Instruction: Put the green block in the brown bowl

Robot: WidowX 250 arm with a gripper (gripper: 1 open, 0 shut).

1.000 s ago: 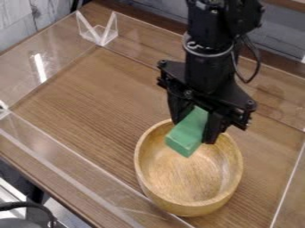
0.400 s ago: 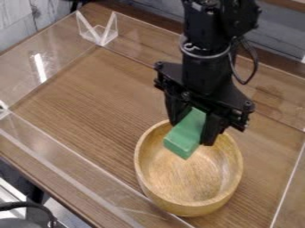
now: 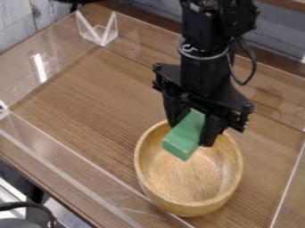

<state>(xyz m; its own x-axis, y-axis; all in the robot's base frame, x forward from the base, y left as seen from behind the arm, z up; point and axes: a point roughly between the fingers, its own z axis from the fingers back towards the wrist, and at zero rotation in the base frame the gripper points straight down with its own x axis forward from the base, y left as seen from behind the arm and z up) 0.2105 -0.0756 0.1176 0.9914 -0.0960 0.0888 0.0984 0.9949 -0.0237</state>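
**Green block held over the bowl**

The black gripper (image 3: 197, 126) points straight down, its fingers clamped on the green block (image 3: 185, 139), which hangs tilted between them. Directly beneath the tool sits the brown bowl (image 3: 161, 189) on the wooden table (image 3: 89, 89); the block's lower end is inside the bowl's rim, above its floor.

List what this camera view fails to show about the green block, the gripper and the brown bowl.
- Green block: its upper end is hidden between the fingers of the gripper, so the contact cannot be seen.
- Block and brown bowl: one view only; whether the block's lower end touches the bowl's inside cannot be told.
- Arm: its upper part is cut off by the top edge.
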